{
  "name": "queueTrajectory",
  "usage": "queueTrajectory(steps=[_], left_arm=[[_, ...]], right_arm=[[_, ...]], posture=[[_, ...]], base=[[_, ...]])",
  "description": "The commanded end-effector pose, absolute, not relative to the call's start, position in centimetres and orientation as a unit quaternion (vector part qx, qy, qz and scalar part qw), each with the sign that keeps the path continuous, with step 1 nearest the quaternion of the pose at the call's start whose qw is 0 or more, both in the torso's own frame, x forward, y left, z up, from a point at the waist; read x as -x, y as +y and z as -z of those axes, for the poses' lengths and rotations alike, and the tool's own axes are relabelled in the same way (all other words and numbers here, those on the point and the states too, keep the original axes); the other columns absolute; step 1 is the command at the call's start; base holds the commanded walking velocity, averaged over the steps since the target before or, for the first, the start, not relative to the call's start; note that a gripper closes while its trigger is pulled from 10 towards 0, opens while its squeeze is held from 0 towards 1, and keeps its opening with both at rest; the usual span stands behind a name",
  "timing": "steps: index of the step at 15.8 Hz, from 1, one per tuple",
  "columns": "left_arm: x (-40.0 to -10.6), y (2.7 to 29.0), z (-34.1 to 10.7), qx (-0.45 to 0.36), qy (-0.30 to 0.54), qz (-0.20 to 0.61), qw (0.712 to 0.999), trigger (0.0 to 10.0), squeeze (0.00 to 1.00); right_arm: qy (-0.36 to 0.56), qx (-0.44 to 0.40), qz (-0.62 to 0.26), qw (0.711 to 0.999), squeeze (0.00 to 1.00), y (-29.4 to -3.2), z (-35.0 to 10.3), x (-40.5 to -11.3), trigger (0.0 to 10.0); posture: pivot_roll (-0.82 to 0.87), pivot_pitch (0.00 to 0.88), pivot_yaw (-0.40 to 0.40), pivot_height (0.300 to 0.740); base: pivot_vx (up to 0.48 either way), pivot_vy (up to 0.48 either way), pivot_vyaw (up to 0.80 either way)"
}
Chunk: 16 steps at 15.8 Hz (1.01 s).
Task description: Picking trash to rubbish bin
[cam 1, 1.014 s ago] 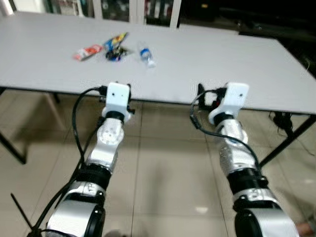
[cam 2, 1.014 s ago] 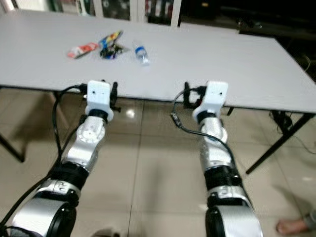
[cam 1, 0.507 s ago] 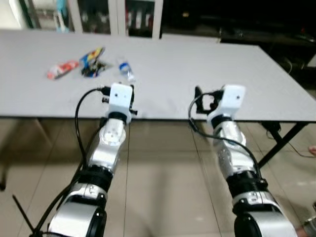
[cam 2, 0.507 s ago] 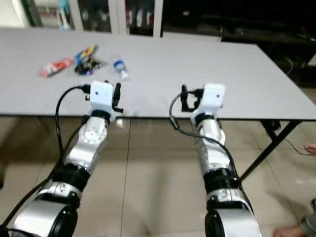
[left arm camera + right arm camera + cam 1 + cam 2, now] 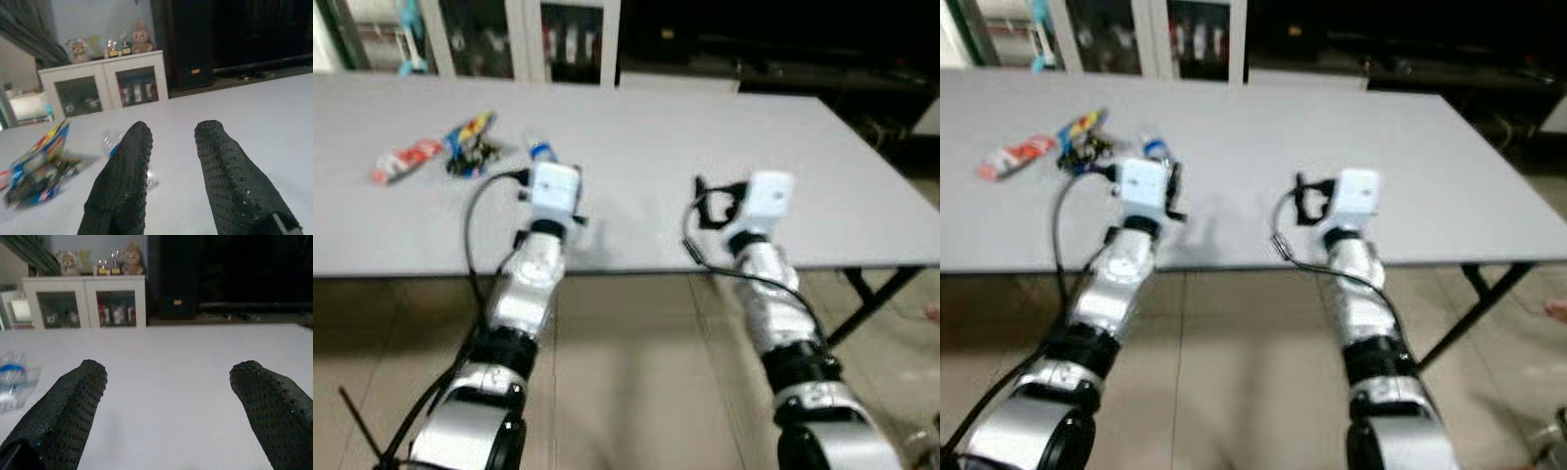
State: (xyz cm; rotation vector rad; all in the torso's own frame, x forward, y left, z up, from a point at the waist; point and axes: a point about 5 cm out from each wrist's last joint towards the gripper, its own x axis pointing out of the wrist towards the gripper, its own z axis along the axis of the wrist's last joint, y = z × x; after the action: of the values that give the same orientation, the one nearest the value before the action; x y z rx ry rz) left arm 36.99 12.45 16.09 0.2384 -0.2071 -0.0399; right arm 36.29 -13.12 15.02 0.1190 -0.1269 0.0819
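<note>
Trash sits on the grey table (image 5: 705,147): crushed bottle (image 5: 110,142) just ahead of my left gripper (image 5: 171,147), wrappers (image 5: 440,152) to its left. Both grippers are empty, left narrowly parted, right gripper (image 5: 166,387) wide. I'd widen left, approach the bottle low and straight.

grey table (image 5: 705,137) | red wrapper (image 5: 406,160) | colourful packet (image 5: 470,130) | crushed bottle (image 5: 539,150)

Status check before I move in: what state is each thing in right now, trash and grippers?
red wrapper: lying flat on table.
colourful packet: lying crumpled, beside red wrapper.
plastic bottle: on its side.
left gripper: open, empty, over table.
right gripper: wide open, empty.
</note>
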Motion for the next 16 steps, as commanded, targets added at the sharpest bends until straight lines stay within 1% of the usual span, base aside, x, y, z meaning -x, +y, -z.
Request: queueTrajectory(steps=[1, 11, 16], left_arm=[[-37.19, 13.23, -16.73, -0.123, -0.109, 0.009, 0.986, 10.0, 0.0], [-37.12, 13.27, -16.84, -0.124, -0.109, 0.002, 0.986, 10.0, 0.0], [-37.11, 13.22, -16.84, -0.126, -0.109, 0.002, 0.986, 10.0, 0.0]], right_arm=[[-0.069, -0.062, -0.052, 0.994, 0.0, -12.38, -15.51, -36.36, 10.0], [-0.063, -0.061, -0.057, 0.995, 0.0, -12.36, -15.61, -36.47, 10.0], [-0.062, -0.061, -0.059, 0.994, 0.0, -12.32, -15.61, -36.51, 10.0]], posture=[[-0.06, 0.0, -0.104, 0.74], [-0.06, 0.016, -0.114, 0.74], [-0.06, 0.014, -0.112, 0.74]], base=[[0.461, 0.0, 0.0], [0.438, 0.0, 0.0], [0.0, 0.0, 0.0]])
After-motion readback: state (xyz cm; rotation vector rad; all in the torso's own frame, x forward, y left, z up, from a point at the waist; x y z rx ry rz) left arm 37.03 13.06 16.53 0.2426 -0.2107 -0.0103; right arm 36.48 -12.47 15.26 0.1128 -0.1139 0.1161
